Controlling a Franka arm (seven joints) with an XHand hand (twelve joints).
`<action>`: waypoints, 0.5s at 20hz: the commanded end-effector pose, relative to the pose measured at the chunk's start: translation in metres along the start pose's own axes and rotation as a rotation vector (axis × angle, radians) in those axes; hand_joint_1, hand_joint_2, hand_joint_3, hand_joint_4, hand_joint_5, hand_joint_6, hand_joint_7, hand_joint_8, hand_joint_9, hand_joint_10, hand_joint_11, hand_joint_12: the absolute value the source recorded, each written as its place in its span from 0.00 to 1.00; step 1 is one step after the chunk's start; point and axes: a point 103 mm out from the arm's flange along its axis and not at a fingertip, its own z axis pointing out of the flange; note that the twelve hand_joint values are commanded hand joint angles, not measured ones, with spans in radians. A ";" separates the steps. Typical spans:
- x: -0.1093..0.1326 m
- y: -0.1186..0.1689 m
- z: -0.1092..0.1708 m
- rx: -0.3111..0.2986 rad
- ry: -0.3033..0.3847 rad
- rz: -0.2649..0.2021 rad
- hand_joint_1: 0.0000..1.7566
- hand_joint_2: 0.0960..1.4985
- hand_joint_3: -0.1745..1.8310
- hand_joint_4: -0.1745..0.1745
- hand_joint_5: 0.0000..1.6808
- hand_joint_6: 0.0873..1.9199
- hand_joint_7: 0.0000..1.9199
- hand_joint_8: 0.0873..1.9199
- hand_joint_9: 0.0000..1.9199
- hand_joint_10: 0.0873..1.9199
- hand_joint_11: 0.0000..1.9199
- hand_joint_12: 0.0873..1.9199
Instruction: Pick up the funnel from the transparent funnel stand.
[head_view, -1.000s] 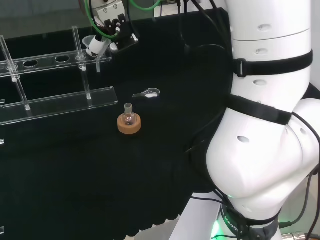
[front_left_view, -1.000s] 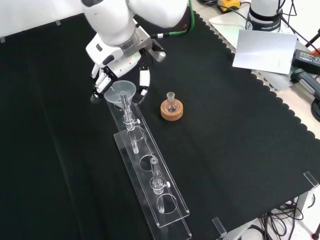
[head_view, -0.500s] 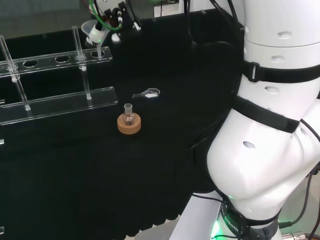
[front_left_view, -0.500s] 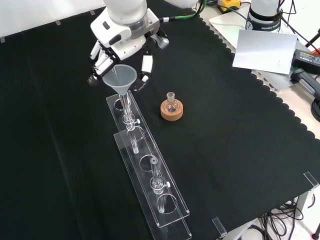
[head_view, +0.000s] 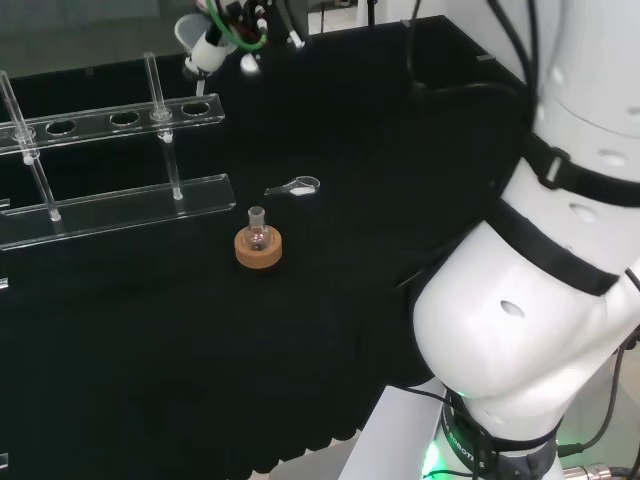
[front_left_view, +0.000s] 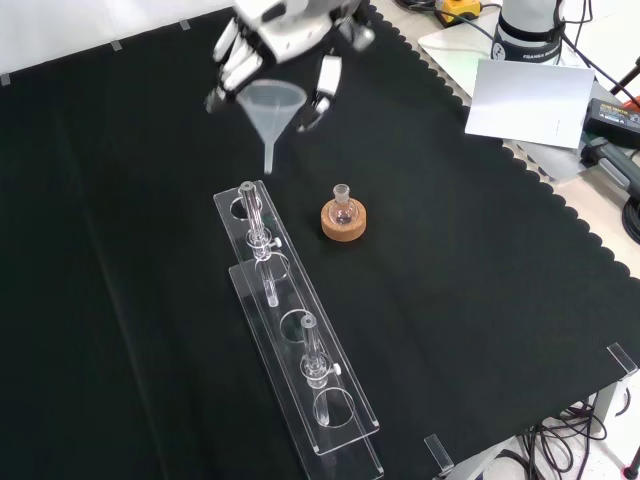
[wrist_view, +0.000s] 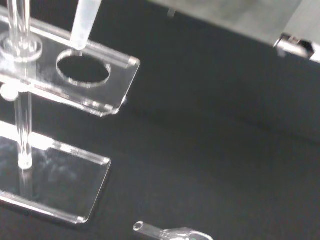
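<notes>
We see the hand grasping the funnel, fingers curled about its cone. The funnel hangs upright above the transparent funnel stand, stem tip clear of the end hole. In the front view, a small flask on a cork ring stands just right of the stand. In the head view, a small clear scoop lies near the stand's base plate.

The clear funnel hangs upright in the air, wide mouth up and stem pointing down, clear of the transparent funnel stand. The stand is a long two-tier clear rack with round holes, lying on the black cloth; its end hole beneath the stem is empty.
</notes>
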 end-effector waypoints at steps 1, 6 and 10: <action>-0.013 -0.070 -0.022 -0.075 -0.001 0.056 0.38 0.54 0.35 0.24 0.29 0.00 0.36 0.46 0.54 0.35 0.40 0.59; -0.011 -0.087 -0.008 -0.017 -0.032 0.058 0.38 0.54 0.35 0.25 0.29 0.00 0.36 0.46 0.55 0.35 0.40 0.58; -0.006 -0.098 0.002 -0.001 -0.064 0.046 0.38 0.54 0.35 0.25 0.29 0.00 0.36 0.46 0.55 0.35 0.40 0.58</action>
